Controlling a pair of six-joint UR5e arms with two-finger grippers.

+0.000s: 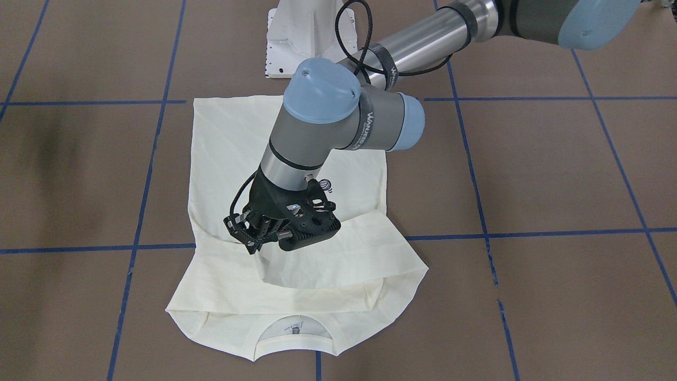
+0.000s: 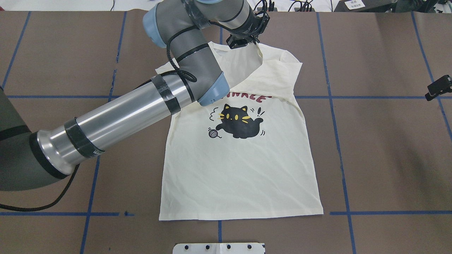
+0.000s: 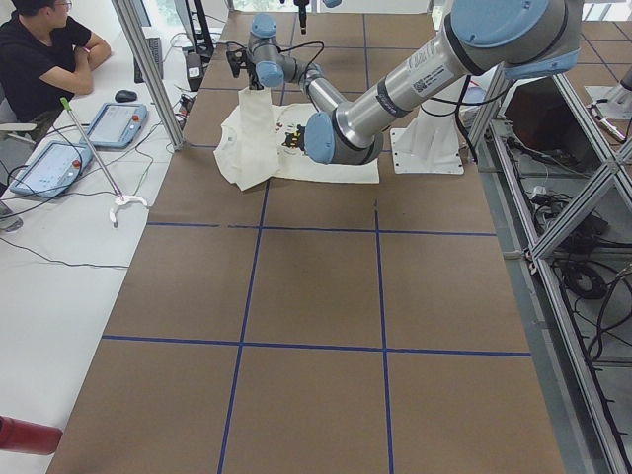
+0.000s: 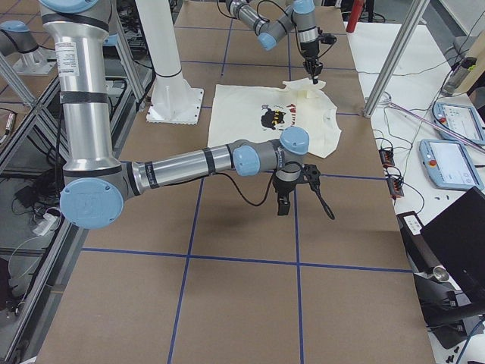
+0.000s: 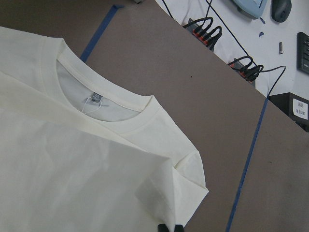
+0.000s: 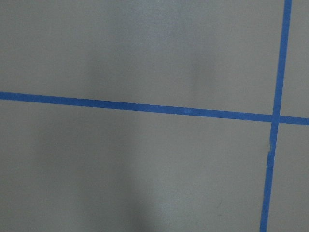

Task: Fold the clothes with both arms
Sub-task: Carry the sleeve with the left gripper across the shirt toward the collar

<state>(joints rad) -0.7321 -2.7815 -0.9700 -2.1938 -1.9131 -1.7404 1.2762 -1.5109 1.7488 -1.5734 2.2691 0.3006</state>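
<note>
Half lettering [image 2: 252, 97] hidden, left pincer [image 1: 253, 244] clamping T-shirt [image 2: 240, 176]

Brown table [image 2: 370, 141], blue tape grid [image 2: 388, 97]; white pedestal base [image 1: 288, 47]; seated person [image 3: 39, 59] beside teach pendant [image 3: 109, 123].

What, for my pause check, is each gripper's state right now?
Left gripper: jaws closed on the shirt.
Right gripper: jaws open, holding nothing.

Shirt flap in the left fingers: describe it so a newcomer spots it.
On the brown table lies a cream T-shirt with a black cat print. At its collar end a plain flap crosses the chest, pinched into a peak by the left fingers. Unlike the flat printed body, it is raised and covers some red lettering.
</note>
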